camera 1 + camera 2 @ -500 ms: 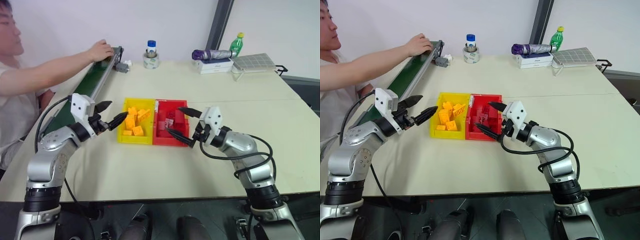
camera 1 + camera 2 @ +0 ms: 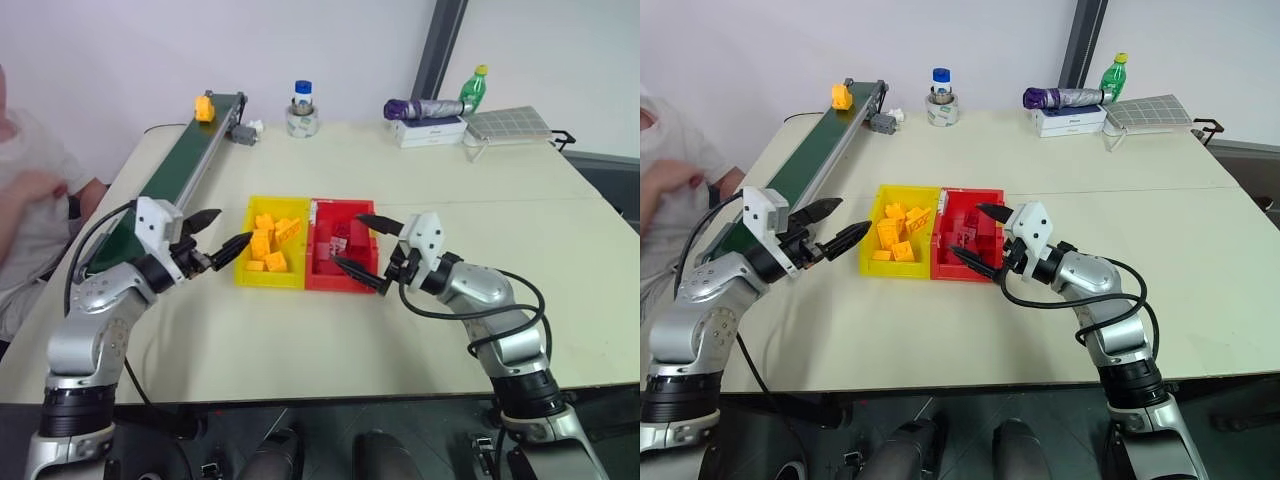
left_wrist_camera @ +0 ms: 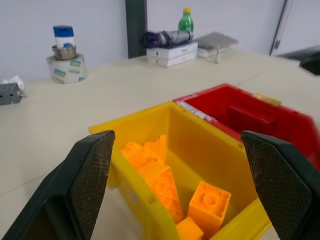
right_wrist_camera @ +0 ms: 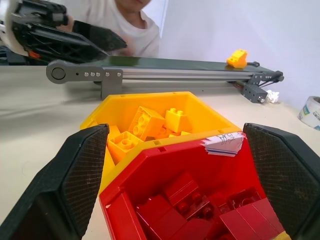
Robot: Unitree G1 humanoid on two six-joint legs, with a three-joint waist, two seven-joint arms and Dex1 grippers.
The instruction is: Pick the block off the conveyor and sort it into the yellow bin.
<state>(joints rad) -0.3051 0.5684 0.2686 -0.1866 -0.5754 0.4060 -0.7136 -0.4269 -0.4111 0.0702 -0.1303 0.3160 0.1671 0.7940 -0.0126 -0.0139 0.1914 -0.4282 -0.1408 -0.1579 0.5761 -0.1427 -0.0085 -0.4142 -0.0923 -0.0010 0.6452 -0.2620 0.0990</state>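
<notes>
A white label [image 4: 223, 143] on the red bin's rim is unreadable. Both end effectors, left [image 2: 222, 232] and right [image 2: 362, 252], are spread wide, empty. The block [image 2: 204, 107] sits at the conveyor's [image 2: 180, 170] far end.

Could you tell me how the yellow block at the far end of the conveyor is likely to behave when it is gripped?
The block looks like a rigid plastic brick, so it probably won't deform. Being small, it is likely light. It sits tilted on the conveyor, so a nudge may tip it.
</notes>
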